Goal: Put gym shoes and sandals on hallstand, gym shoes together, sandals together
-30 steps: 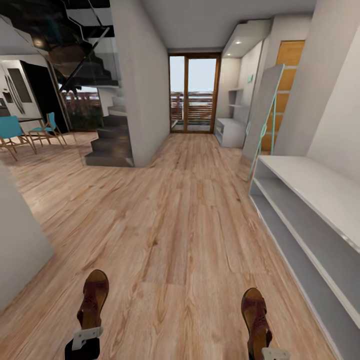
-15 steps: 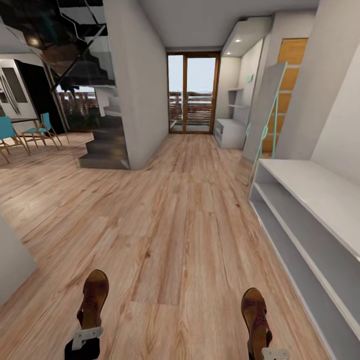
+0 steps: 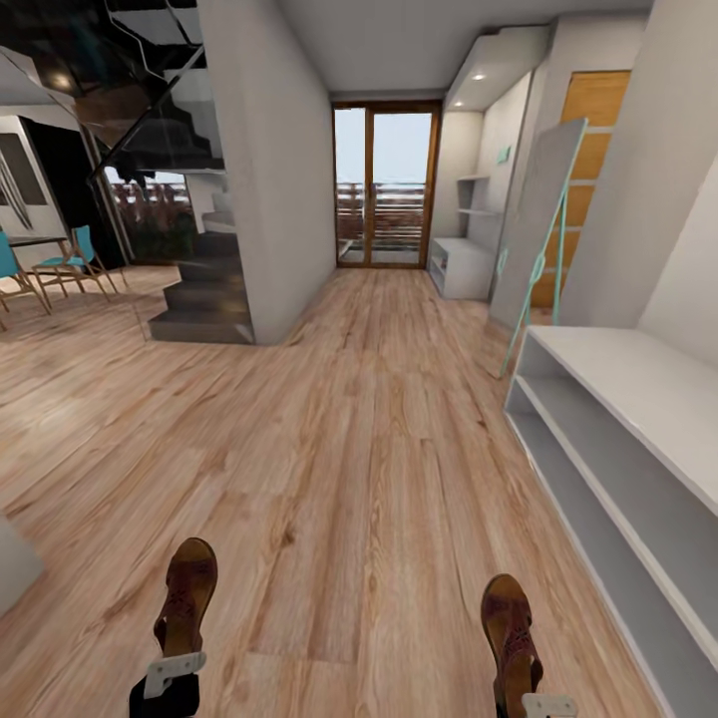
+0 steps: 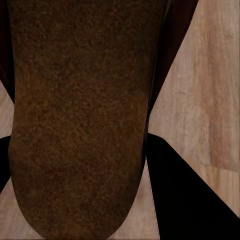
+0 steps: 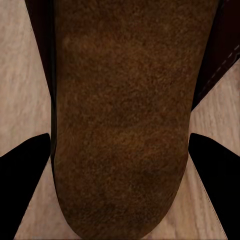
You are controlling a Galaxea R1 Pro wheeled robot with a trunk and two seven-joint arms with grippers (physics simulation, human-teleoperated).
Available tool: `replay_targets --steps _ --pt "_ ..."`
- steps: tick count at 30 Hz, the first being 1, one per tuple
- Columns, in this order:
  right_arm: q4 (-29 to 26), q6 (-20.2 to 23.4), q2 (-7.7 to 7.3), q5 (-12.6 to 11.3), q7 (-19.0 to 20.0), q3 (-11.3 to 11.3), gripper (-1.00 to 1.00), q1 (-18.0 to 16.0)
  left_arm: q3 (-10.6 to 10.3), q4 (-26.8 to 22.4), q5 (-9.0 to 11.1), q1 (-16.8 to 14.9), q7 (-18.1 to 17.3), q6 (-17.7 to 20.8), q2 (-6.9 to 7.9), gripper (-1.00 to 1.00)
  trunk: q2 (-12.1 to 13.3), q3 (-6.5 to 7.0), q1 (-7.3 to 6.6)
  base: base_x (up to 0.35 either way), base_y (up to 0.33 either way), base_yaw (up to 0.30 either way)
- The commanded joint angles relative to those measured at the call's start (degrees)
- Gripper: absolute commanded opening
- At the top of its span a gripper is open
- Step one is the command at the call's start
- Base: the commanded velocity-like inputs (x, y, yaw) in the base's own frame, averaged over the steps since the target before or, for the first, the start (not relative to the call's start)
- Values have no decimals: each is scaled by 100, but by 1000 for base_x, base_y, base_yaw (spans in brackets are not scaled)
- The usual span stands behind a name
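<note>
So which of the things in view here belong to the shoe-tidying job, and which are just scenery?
Belonging to the job:
dark-brown leather sandal in the left gripper
dark-brown leather sandal in the right gripper
pale grey hallstand with upper shelves
light wood-plank corridor floor

Just scenery:
low white two-shelf bench
teal chairs
dark staircase
glass balcony door

We see one sandal (image 3: 186, 595) held up at near left by the left gripper (image 3: 172, 672), and the other sandal (image 3: 511, 628) at near right by the right gripper (image 3: 546, 706), both above the corridor floor (image 3: 369, 469). A low white bench (image 3: 618, 449) runs along the right wall, from near to mid-distance. Beyond it a panel (image 3: 538, 214) leans against that wall. The hallstand (image 3: 461, 261) sits farther, at far right beside the glass doors (image 3: 387, 184). A staircase (image 3: 204, 289) lies far left, with chairs (image 3: 60, 264) left of it.
</note>
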Motion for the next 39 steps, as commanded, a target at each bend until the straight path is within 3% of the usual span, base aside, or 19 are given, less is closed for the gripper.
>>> replay_targets --steps 1,39 --pt "6 -17 0 62 -24 -41 -100 -4 49 4 -69 -7 -41 -28 -8 -100 -2 -5 2 340 0 0" --pt "6 -17 0 62 -24 -41 -100 -4 48 7 -81 -7 -41 -28 -13 -100 -2 -5 2 340 0 0"
